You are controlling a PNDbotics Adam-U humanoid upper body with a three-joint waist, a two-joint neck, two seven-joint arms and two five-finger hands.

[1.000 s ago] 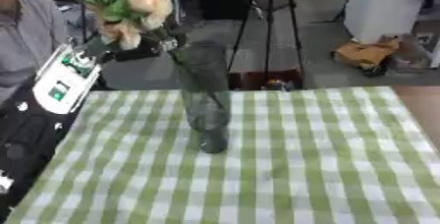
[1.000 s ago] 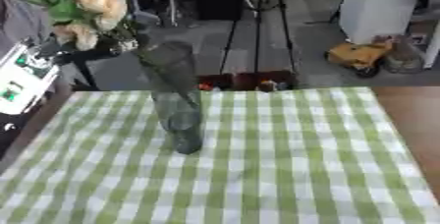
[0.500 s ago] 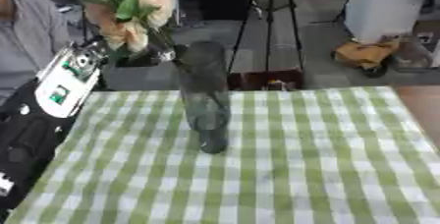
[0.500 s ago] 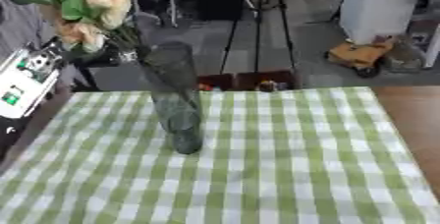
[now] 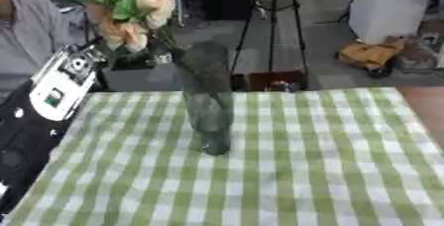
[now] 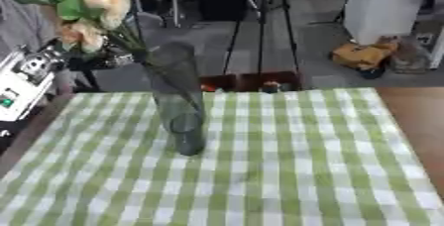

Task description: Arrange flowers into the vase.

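A tall dark glass vase stands upright on the green checked tablecloth, a little left of centre. A bunch of cream and peach flowers with green leaves hangs in the air up and to the left of the vase mouth. Its stems slant down to the rim. My left hand shows dark behind the stems and is shut on them; its white and black forearm comes in from the left. The right hand is in neither view.
Bare wooden tabletop shows beyond the cloth's right edge. Past the table's far edge are a tripod, a white bin and an orange object on the floor.
The bunch has shifted slightly right and down toward the vase mouth. The vase has not moved.
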